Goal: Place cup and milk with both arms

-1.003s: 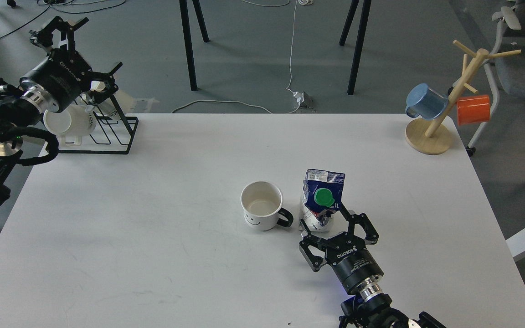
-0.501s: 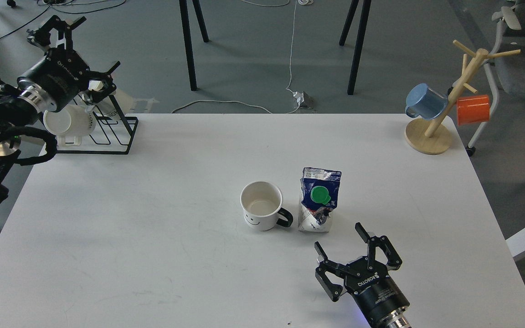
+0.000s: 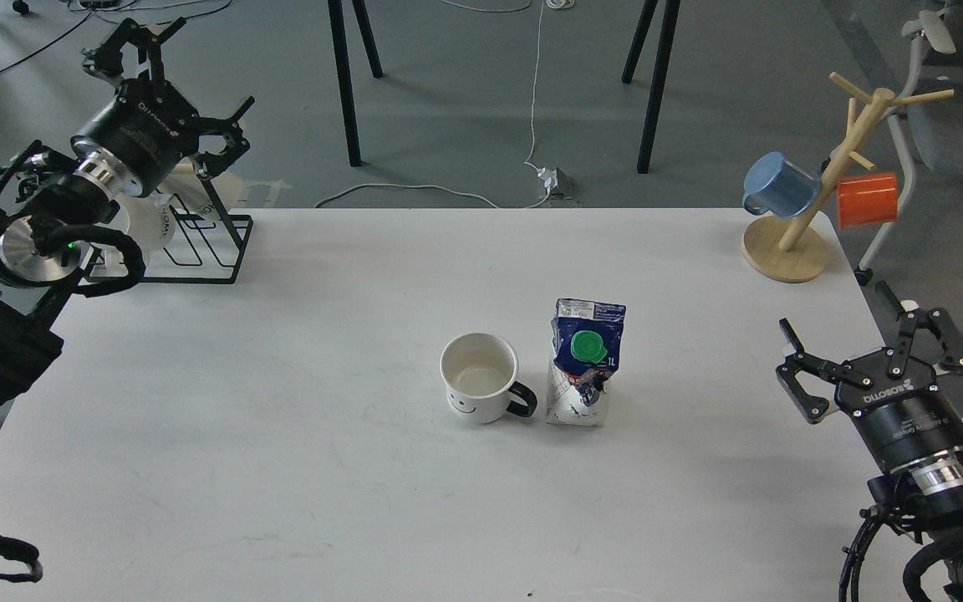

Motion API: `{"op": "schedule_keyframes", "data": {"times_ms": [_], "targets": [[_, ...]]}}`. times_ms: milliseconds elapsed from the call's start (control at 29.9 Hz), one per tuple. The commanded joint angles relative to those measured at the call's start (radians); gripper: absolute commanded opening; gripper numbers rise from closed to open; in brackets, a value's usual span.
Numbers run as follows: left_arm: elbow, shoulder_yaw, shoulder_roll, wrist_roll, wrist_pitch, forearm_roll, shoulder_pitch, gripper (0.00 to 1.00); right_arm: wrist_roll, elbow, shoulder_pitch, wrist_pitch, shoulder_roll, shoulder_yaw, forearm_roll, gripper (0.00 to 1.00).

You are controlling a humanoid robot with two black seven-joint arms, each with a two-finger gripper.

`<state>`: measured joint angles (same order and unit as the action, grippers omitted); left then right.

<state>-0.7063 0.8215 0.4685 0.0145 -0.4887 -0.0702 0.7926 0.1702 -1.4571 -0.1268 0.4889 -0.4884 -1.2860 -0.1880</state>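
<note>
The white cup with a black handle and a smiley face stands upright near the middle of the white table. The blue and white milk carton with a green cap stands just to its right, close to the handle. My right gripper is open and empty near the table's right edge, well to the right of the milk. My left gripper is open and empty at the far left, above a black wire rack.
The black wire rack holds a cream mug at the table's back left corner. A wooden mug tree with a blue mug and an orange mug stands at the back right. Black legs stand on the floor beyond the table.
My right gripper has let go of the milk, pulled back and swung right to the table's edge. The milk now stands free. My left gripper has shifted slightly right and up.
</note>
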Motion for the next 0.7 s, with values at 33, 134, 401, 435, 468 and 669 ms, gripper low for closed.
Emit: {"op": "schedule_keyframes", "data": {"times_ms": [33,134,401,435,468,669], "targets": [[0.040,0.077,-0.065,0.001,0.000,-0.060,-0.003,1.00,0.000,0.127,0.273,0.000,-0.024,0.010,-0.001,0.99],[0.071,0.123,-0.103,0.007,0.000,-0.101,-0.004,1.00,-0.011,0.265,0.474,0.000,-0.052,0.083,-0.013,0.99],[0.087,0.137,-0.117,0.042,0.000,-0.129,-0.006,1.00,-0.069,0.670,0.870,0.000,0.039,0.284,-0.128,0.99],[0.087,0.137,-0.117,0.041,0.000,-0.134,-0.006,1.00,-0.067,0.704,0.895,0.000,0.071,0.290,-0.126,0.99],[0.085,0.137,-0.116,0.041,0.000,-0.140,-0.004,1.00,-0.067,0.731,0.914,0.000,0.088,0.295,-0.126,0.99],[0.088,0.134,-0.108,0.039,0.000,-0.151,-0.006,1.00,-0.061,0.765,0.928,0.000,0.128,0.297,-0.125,0.99]]}}
